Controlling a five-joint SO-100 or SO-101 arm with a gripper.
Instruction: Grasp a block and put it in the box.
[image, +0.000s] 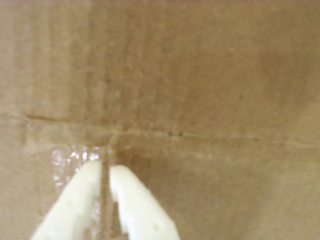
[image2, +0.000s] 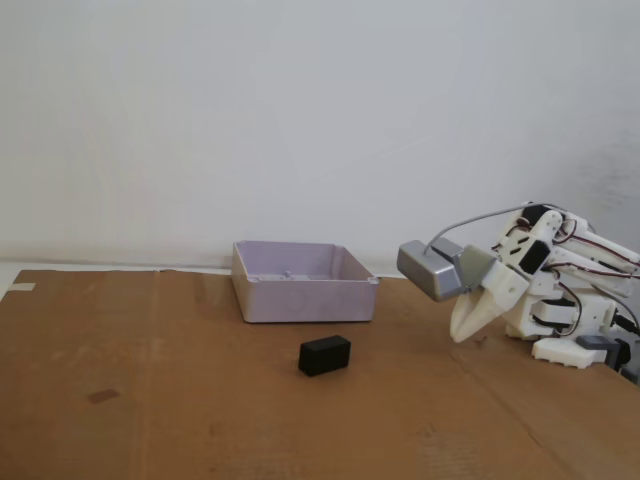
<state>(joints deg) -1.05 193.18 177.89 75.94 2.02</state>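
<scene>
Fixed view shows the white arm (image2: 560, 290) folded low at the right edge of the frame, its forearm angled down toward the lower left so that the gripper (image2: 462, 333) points at the cardboard sheet (image2: 200, 410) just below it. A grey housing (image2: 432, 268) sits on top of the wrist, with a thin cable arching back over the arm. Wrist view has the two white fingers (image: 75, 200) rising from the bottom left of the frame, their tips almost together with only a thin slit between them and nothing held. Behind them lies creased brown cardboard with a shiny strip of tape (image: 70, 160). The block (image2: 325, 355) rests on the cardboard near the frame's centre, well left of the gripper. The box (image2: 305, 298) stands just behind it, apart from it. A plain white wall (image2: 300, 120) fills the upper half
</scene>
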